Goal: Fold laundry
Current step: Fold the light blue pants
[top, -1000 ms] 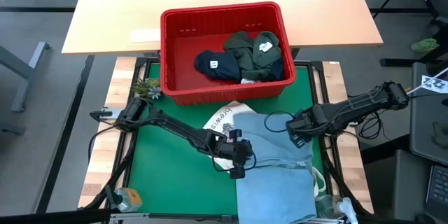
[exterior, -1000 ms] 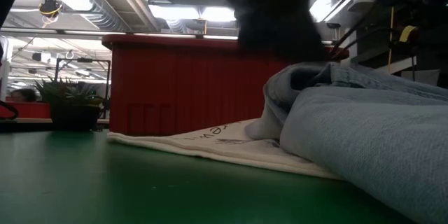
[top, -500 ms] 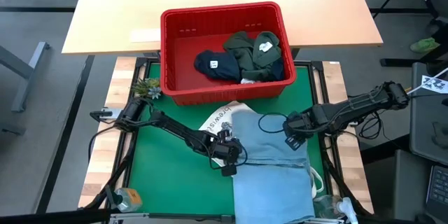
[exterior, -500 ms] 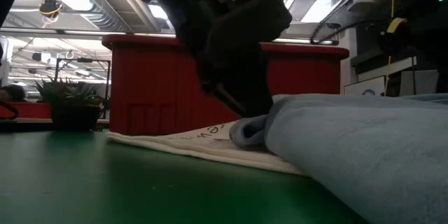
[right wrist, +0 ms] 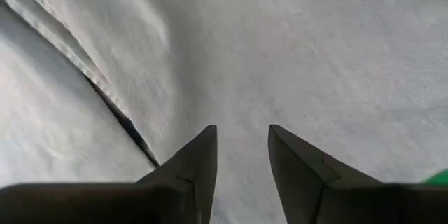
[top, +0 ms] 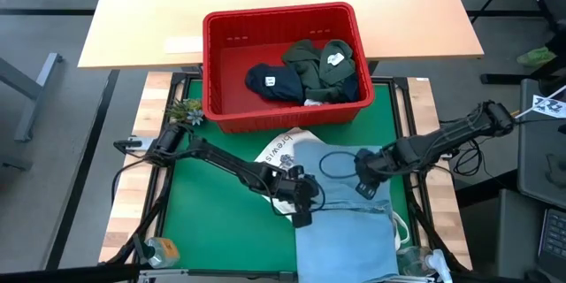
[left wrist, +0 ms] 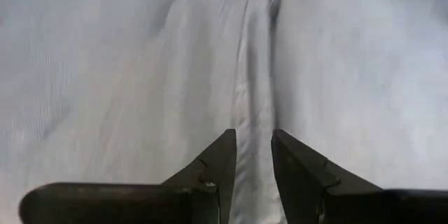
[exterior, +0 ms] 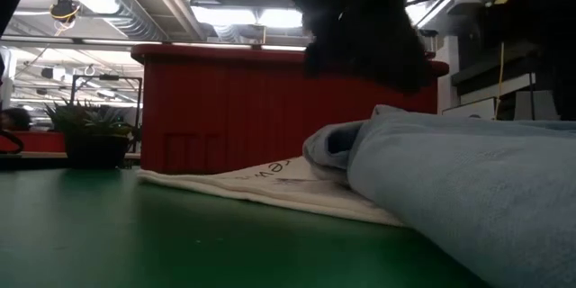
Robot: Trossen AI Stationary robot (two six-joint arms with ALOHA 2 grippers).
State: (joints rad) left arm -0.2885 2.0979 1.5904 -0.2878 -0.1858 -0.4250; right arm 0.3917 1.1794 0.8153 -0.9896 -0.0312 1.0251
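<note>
A light blue denim garment [top: 345,230] lies on the green mat at centre right, partly over a white printed tote bag [top: 281,150]. My left gripper [top: 301,205] is at the denim's left edge, part open above a ridge of the cloth. My right gripper [top: 365,181] points steeply down over the denim's far part, part open above the cloth. In the low view the denim [exterior: 450,180] is a bulky mound with a rolled fold [exterior: 333,144] at its left. Navy and olive garments [top: 305,71] lie in the red basket. My left gripper hovers over a raised seam-like ridge of the denim [left wrist: 252,112] with nothing between its two fingers, which lie along the ridge. It comes slanting down from the table's left side. The cloth lies on the mat. My right gripper has nothing in the narrow gap between its fingers, coming from above. The fingers are above the cloth, not touching it. The cloth around it lies spread on the mat.
The red slotted basket [top: 221,71] stands at the mat's far edge, close behind the cloth. A small plant [top: 184,110] sits at the far left corner. A black cable loop [top: 334,161] lies on the denim. Bare green mat [top: 212,221] is on the left.
My left gripper swung toward the table's left edge and came back, still over the denim's left edge; the raised hump of cloth there has sunk into a low rolled fold. My right gripper has moved toward the table's left and tipped more steeply down.
</note>
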